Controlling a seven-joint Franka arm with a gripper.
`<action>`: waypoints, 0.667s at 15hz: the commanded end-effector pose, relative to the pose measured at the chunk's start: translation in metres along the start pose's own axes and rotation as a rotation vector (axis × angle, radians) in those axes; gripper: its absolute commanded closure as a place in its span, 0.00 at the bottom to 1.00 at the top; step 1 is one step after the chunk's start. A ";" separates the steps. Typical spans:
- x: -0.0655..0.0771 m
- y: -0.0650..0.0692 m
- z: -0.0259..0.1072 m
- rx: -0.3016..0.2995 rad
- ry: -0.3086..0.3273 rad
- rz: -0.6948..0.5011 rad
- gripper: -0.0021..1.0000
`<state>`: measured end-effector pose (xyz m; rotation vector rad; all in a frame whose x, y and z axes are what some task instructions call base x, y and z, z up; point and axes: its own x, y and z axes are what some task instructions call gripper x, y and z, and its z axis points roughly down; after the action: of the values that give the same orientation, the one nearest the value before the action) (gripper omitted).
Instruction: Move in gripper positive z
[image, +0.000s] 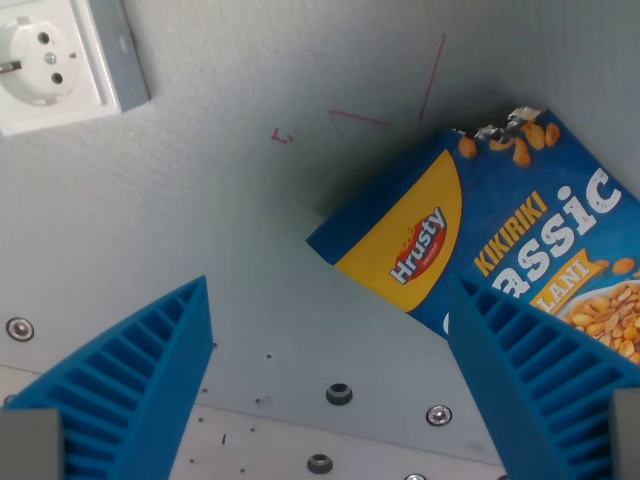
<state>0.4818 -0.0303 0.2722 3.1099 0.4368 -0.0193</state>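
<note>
**Wrist view: open gripper over a grey table, snack bag under the right finger**

The wrist view looks down on a grey table (200, 230), which fills nearly the whole picture; no table edge is clearly in view, so places are given by the picture's sides. Faint red pen marks cross its upper middle, and several screws and holes dot the lower part.

Next in size is the peanut bag (500, 240), blue and yellow, lying flat and tilted on the wrist view's right, its torn top toward the upper right. It looks light, thin and crinkly, probably slippery and easily crushed; a hold across a flat side edge would likely suit best.

The gripper (330, 390) shows two blue ribbed fingers (130, 380) at the bottom, set wide apart with nothing between them. The right finger overlaps the bag in the picture; contact cannot be told.

A white wall socket (50, 65) sits at the upper left.

The task is only a move along the gripper's own z axis; nothing needs holding.
</note>
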 end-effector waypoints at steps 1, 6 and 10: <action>0.000 0.000 0.003 -0.001 0.004 0.000 0.00; 0.000 0.000 0.028 -0.001 0.004 0.000 0.00; 0.000 0.000 0.048 -0.001 0.004 0.000 0.00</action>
<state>0.4851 -0.0309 0.2258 3.1117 0.4378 -0.0904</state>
